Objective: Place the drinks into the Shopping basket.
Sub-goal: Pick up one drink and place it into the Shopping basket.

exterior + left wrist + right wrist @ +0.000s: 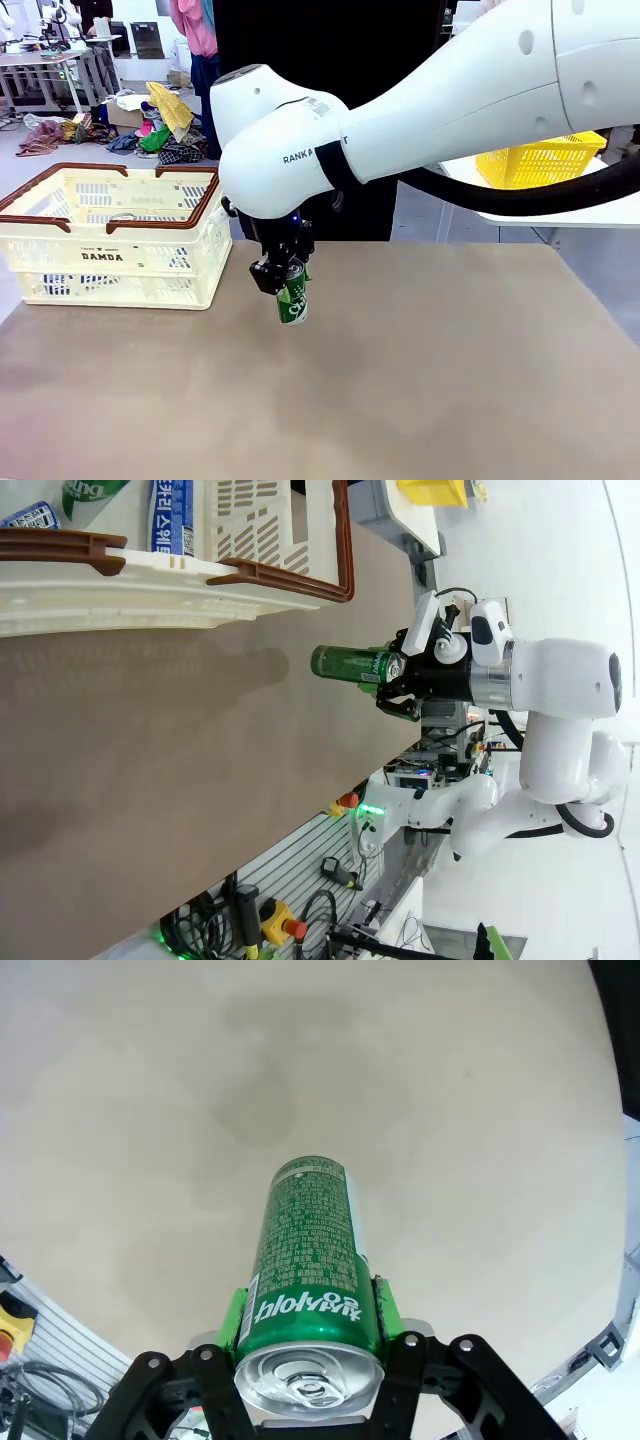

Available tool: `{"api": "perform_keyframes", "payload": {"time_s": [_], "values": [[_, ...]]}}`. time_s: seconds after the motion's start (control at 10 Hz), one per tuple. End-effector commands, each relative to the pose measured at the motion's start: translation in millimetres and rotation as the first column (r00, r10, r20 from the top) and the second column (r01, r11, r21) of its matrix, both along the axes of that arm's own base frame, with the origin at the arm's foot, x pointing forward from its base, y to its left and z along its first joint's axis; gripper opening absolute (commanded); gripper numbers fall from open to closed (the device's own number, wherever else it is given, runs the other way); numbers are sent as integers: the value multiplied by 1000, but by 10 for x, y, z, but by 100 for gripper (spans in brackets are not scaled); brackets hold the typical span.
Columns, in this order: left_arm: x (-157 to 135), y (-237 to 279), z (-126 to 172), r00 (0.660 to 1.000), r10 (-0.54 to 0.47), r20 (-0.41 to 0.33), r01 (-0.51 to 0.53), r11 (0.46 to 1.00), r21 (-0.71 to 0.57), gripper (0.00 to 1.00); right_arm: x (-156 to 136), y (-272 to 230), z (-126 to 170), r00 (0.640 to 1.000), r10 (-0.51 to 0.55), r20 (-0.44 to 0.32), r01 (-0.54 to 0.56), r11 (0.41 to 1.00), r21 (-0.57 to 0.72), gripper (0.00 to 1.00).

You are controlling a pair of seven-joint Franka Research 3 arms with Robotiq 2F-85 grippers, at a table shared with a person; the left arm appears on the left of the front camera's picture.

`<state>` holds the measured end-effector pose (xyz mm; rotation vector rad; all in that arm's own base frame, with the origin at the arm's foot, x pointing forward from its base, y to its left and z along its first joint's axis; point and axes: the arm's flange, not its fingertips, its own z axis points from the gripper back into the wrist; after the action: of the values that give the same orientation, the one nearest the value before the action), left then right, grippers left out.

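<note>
My right gripper [285, 283] is shut on a green drink can [293, 302] with white lettering, gripping it near its silver top. The can hangs slightly tilted above the tan table, just right of the Shopping basket [110, 255]. In the right wrist view the green pads clamp both sides of the can [310, 1260], with the gripper [310, 1312] over bare tabletop. The left wrist view shows the same can [350, 664] in the right gripper [395, 672], away from the basket's brown rim [60, 545]. Inside the basket lie a blue can [170, 515] and a green can [90, 495].
A bright yellow basket [540, 160] sits on a separate white table at the back right. A black cloth or panel stands behind the table's far edge. Clothes are heaped on the floor beyond the cream basket. The table's front and right half is bare.
</note>
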<state>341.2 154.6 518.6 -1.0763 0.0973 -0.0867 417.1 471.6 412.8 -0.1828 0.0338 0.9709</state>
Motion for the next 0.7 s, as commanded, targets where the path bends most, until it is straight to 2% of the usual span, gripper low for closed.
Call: {"api": "perform_keyframes", "payload": {"time_s": [0.0, 0.1, 0.6], "values": [[-42, 10, 2, 1000, -16, 5, 16, 1000, 2, 100, 9, -49, -1, 1000, 25, -17, -25, 1000, 11, 0], [-42, 10, 2, 1000, -16, 5, 16, 1000, 2, 100, -2, -66, -45, 998, 26, -53, -24, 999, 28, 0], [-42, 10, 2, 1000, -16, 5, 16, 1000, 2, 100, -7, -176, -218, 997, -5, -75, 7, 1000, 30, 0]]}}
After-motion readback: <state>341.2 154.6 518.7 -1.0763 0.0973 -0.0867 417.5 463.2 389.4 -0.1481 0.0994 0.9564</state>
